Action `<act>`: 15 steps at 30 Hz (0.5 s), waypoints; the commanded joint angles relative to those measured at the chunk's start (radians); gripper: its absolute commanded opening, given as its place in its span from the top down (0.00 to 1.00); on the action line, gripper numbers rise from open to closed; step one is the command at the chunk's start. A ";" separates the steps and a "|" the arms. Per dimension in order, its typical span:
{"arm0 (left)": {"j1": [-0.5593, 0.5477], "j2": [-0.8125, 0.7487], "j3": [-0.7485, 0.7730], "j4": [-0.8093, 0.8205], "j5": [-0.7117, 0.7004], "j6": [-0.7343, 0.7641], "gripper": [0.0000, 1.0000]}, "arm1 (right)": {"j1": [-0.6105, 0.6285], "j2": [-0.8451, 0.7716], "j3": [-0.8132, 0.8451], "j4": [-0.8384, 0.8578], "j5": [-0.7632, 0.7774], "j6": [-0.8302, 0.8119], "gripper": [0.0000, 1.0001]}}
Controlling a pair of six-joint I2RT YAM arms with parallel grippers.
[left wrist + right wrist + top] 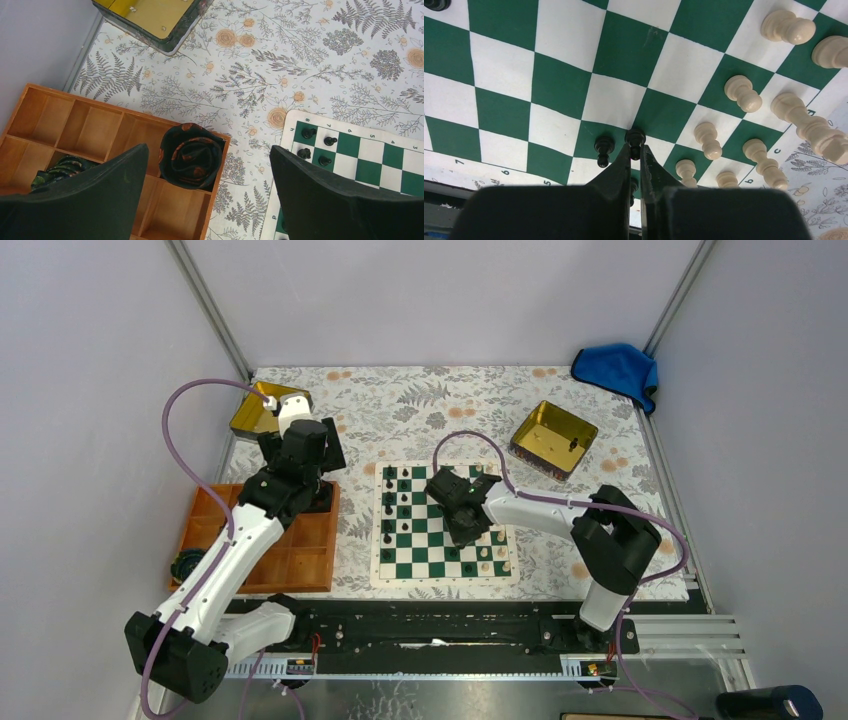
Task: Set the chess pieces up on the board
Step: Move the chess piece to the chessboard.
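— From above?
— The board (440, 555) lies mid-table, toward the near edge. Black pieces (390, 505) line its left side, and the right gripper (466, 530) hangs over it.
— Left wrist?
— The left gripper (209, 149) gapes wide and holds nothing. It is over the wooden tray (90, 125) by the left edge, with open tablecloth (300, 60) beyond.
— Right wrist?
— Pinched on a black pawn (635, 137) near the board's numbered edge. A second pawn (604, 147) is just beside it, and the cream pieces (741, 92) are apart.

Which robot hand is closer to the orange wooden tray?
The left. The left gripper hangs open right above the orange tray's far right corner, while the right gripper is away over the board, pinching a black piece.
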 commanded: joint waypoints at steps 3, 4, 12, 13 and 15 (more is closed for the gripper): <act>-0.002 -0.021 0.015 0.023 -0.025 -0.003 0.01 | -0.009 -0.001 0.114 -0.071 0.050 -0.040 0.97; -0.001 -0.025 0.019 0.023 -0.026 -0.003 0.01 | -0.009 0.002 0.133 -0.082 0.054 -0.047 0.98; 0.006 -0.063 0.025 0.023 -0.029 0.000 0.01 | 0.000 0.059 0.263 -0.135 0.045 -0.087 1.00; 0.006 -0.068 0.024 0.023 -0.029 0.001 0.01 | 0.005 0.068 0.278 -0.139 0.041 -0.089 1.00; 0.006 -0.075 0.022 0.025 -0.030 0.003 0.01 | 0.019 0.093 0.310 -0.151 0.037 -0.093 1.00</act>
